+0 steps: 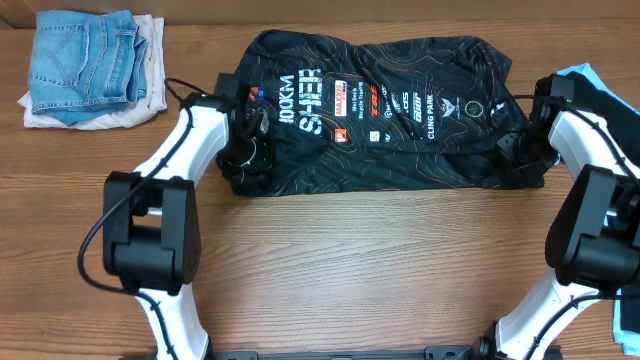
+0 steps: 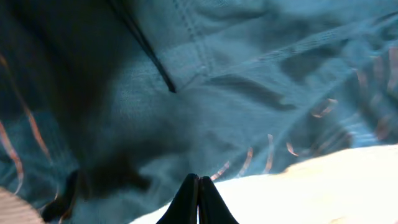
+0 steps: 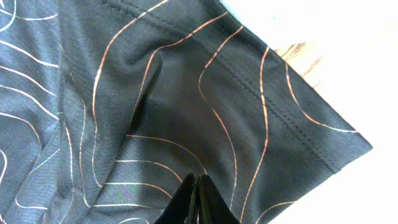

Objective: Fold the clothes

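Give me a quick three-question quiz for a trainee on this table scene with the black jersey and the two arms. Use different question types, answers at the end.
1. True or false: the left gripper rests on the folded blue denim jeans.
2. Where is the black contour-lined sports jersey? A) lying on the brown wooden table; B) lifted into the air; C) stacked on the jeans.
3. Fill in: in the wrist views, the fingers of the left gripper and the right gripper are ___.
Key: 1 false; 2 A; 3 shut.
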You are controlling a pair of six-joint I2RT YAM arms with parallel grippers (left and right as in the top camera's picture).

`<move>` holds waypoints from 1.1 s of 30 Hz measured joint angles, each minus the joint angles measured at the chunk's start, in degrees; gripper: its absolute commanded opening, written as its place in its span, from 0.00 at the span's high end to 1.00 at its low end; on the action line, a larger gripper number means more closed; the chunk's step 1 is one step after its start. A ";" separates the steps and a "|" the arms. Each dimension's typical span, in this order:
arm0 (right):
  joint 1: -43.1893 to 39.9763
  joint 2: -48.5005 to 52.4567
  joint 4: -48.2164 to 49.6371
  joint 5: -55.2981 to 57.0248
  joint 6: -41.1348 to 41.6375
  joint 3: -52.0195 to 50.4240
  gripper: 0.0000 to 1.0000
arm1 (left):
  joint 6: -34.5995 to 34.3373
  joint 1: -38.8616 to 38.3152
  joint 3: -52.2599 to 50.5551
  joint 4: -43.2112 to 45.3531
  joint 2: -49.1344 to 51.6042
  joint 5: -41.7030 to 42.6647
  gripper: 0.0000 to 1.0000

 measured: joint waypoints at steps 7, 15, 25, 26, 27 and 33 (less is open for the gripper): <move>-0.50 0.00 -0.68 1.57 0.00 0.00 0.95 | -0.17 1.62 -0.15 -0.55 3.93 0.87 0.96; -3.15 0.00 -2.38 2.19 0.00 0.00 0.95 | -0.20 7.37 -0.15 -1.62 4.02 1.25 0.96; -3.32 2.08 -2.71 0.85 0.00 0.00 0.96 | -0.17 11.45 -0.15 -3.37 4.09 0.81 0.96; -3.32 2.32 -2.43 0.42 0.02 0.07 0.96 | -0.17 11.45 -0.15 -3.34 4.09 0.79 0.96; -3.32 2.32 -2.40 0.26 0.02 0.04 0.96 | -0.17 11.45 -0.15 -3.34 4.09 0.76 0.96; -3.39 2.29 -2.32 -0.15 0.04 -0.11 0.96 | -0.17 11.45 -0.15 -3.32 4.09 0.74 0.95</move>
